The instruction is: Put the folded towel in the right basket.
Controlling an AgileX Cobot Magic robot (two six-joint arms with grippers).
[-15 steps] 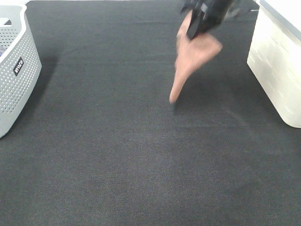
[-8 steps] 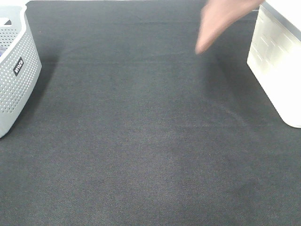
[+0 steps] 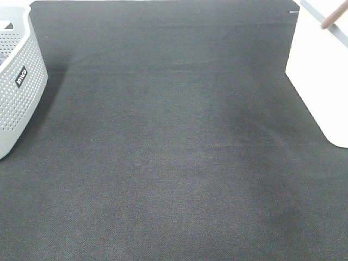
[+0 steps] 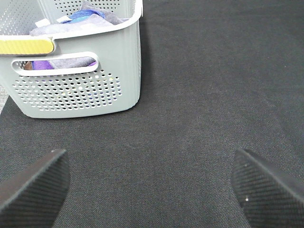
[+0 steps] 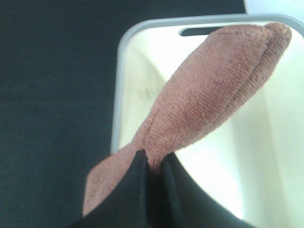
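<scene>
In the right wrist view my right gripper point(image 5: 152, 171) is shut on the folded brown towel point(image 5: 213, 90), which hangs over the open inside of the white right basket point(image 5: 121, 85). In the exterior high view only a small brown tip of the towel point(image 3: 329, 19) shows above the right basket point(image 3: 318, 81) at the top right corner; the right gripper itself is out of that view. My left gripper point(image 4: 152, 185) is open and empty above the black mat, its two fingertips point(image 4: 35, 183) wide apart.
A grey perforated basket point(image 3: 19, 81) stands at the left edge of the mat and holds several coloured cloths point(image 4: 80, 16). It sits a short way ahead of the left gripper. The black mat point(image 3: 163, 152) covers the table.
The right gripper has carried the towel up and to the right, from the middle back of the mat to over the right basket, leaving the exterior view. The left arm has not moved.
</scene>
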